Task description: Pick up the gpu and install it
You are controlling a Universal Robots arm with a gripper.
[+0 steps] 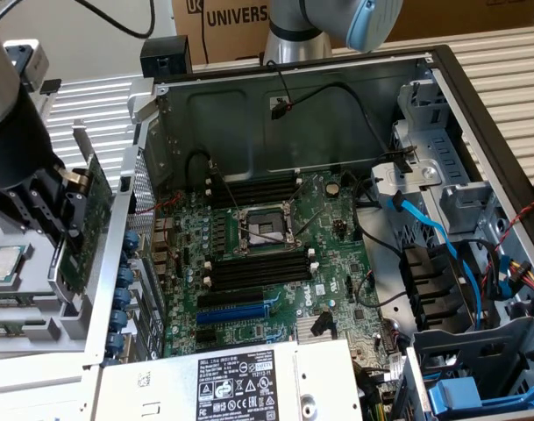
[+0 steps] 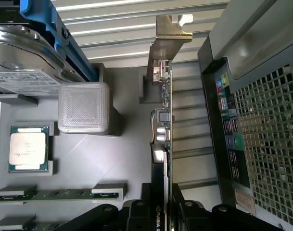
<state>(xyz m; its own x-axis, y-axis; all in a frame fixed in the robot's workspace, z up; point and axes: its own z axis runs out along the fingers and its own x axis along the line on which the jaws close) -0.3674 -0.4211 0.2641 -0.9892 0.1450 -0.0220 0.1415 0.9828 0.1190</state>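
Exterior view: gripper (image 1: 72, 213) partway closed, clamped on the gpu (image 1: 86, 210); card held upright outside the computer case (image 1: 337, 96), just beside its rear wall on the exterior view's left, well apart from the motherboard (image 1: 275, 254) inside. Wrist view: same card edge-on, silver bracket (image 2: 169, 33) at the far end, black fingers (image 2: 146, 207) pinching both faces; close by, on a grey tray (image 2: 122, 159), a hard drive (image 2: 26, 62), a processor chip (image 2: 27, 148) and memory sticks (image 2: 55, 195). Quick count: one gpu, one gripper, one hard drive, one chip, two memory sticks.
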